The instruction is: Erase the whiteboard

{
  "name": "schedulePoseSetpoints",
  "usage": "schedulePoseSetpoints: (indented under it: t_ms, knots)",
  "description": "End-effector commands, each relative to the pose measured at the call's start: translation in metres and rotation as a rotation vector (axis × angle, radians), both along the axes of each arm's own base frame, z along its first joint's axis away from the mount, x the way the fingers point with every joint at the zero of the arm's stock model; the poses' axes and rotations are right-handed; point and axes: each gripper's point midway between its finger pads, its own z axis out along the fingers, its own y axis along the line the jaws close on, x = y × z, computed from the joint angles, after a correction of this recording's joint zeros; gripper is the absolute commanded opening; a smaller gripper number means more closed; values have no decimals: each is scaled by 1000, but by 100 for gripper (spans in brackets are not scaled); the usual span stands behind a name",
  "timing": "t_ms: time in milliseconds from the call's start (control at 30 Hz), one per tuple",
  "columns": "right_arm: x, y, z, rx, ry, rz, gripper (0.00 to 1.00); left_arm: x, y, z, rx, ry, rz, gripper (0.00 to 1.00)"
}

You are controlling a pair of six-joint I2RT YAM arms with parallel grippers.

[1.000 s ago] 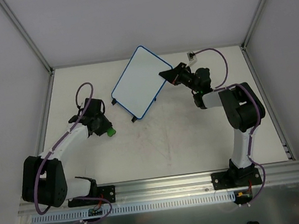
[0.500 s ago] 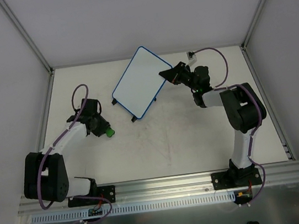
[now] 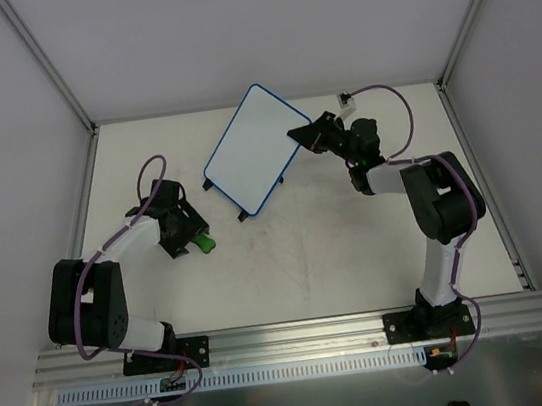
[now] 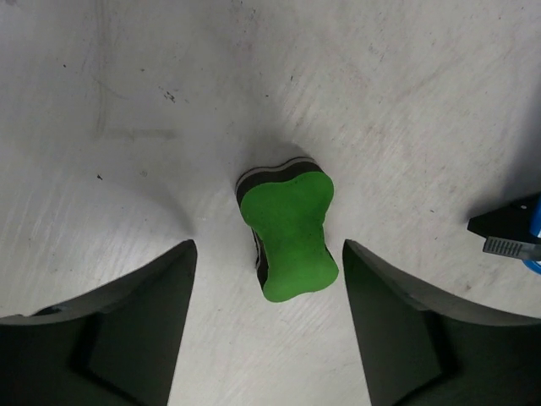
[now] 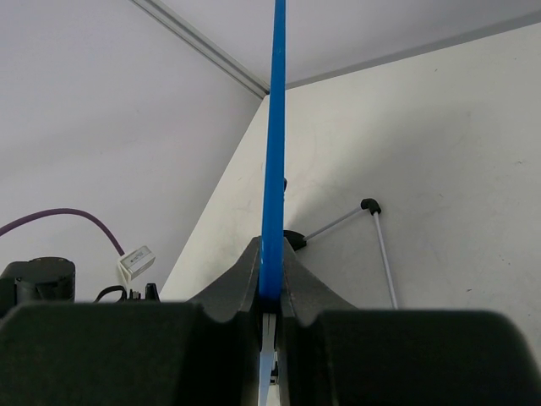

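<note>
Nearby, the left gripper [image 4: 264, 254] hangs over the pale, scratched table [image 4: 406, 101] with its 2 dark fingers [image 4: 135, 330] spread wide apart. A small green eraser block with black and white layers underneath [image 4: 292, 224] lies flat on the table between them. It touches neither finger. No words can be seen on it.

Farther back, the small flat whiteboard with rounded corners and a thin blue rim [image 3: 255, 148] sits at the far middle of the table, turned at a slant. The right gripper [image 3: 304, 138] pinches its right edge. In the right wrist view the blue rim stands straight up, squeezed between the 2 black fingers [image 5: 232, 283]. A small black foot on thin grey rods [image 5: 368, 205] shows just past them. From above, the white face is too small to read any pen marks.
</note>
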Motion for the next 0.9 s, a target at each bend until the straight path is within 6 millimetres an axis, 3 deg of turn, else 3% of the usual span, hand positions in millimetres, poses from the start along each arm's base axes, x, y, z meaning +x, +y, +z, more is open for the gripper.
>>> schedulePoseSetpoints:
  t_ms: [0, 200, 633, 867]
  knots:
    - [-10, 10, 17, -58, -87, 48, 2, 7, 1, 14, -14, -47, -9, 72]
    - [-12, 16, 18, -74, -95, 58, 2, 9, 0, 23, -19, -78, -14, 99]
    - [-14, 26, 13, -115, -86, 87, 5, 11, 1, 37, -21, -125, -16, 99]
    - [-14, 30, 16, -118, -95, 97, 23, 11, -2, 42, -34, -136, -36, 99]
